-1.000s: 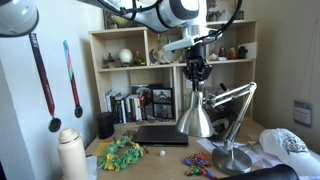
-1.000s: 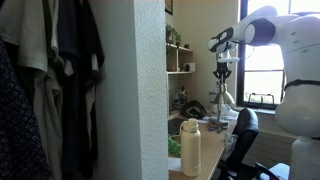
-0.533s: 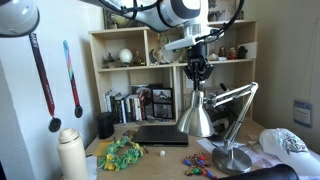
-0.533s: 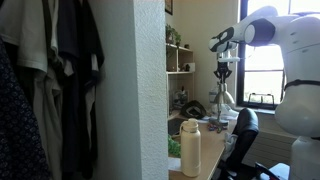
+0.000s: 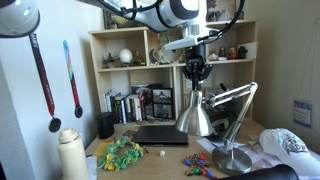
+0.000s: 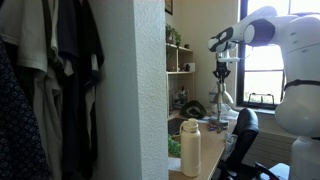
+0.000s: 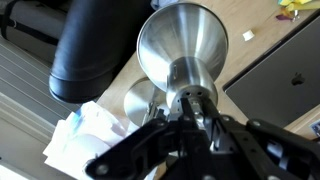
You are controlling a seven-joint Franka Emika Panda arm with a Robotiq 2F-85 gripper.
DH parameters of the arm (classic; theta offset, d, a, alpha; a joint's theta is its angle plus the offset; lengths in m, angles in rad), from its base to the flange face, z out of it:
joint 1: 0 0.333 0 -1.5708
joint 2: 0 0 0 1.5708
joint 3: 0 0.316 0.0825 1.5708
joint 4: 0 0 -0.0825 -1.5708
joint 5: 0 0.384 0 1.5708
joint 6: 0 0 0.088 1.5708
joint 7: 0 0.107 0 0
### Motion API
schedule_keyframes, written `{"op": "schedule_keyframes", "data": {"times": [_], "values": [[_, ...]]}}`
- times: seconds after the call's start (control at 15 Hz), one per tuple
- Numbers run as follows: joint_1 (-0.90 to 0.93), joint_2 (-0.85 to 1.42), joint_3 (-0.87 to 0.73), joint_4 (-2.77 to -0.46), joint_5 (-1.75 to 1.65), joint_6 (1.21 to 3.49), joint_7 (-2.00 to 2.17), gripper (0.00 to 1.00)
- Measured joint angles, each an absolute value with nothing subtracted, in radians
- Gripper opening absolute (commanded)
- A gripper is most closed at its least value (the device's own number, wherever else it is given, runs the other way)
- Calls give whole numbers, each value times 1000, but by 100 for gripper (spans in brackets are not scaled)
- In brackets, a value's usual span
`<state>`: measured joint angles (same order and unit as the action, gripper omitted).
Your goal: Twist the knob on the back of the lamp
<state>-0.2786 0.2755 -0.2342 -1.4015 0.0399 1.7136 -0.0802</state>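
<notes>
The shiny silver lamp [image 5: 197, 113] stands on the desk with its bell shade mouth-down, a jointed arm [image 5: 238, 100] and a round base [image 5: 232, 158]. It also shows in an exterior view [image 6: 222, 100]. My gripper [image 5: 197, 78] hangs straight above the shade's narrow end. In the wrist view the shade [image 7: 185, 45] widens away from me, and the small silvery knob [image 7: 196, 105] sits between the black fingers [image 7: 228, 125]. The jaws stand closed in on the knob from both sides; my gripper [image 7: 197, 116] is shut on it.
A white bottle [image 5: 72, 153] stands at the near desk edge. A dark laptop [image 5: 160, 135], colourful toys [image 5: 122, 152] and a white cloth [image 5: 290, 145] lie around the lamp. A bookshelf [image 5: 130, 70] is behind, and a black chair back [image 7: 95, 50] is beside the desk.
</notes>
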Motion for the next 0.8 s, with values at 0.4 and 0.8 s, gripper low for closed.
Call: {"op": "schedule_keyframes", "data": {"times": [0.4,0.8], "values": [[-284,287,-226,-1382,41,1701,-234,4],[-308,316,-213,-1335,61,1655,-402,4]]}}
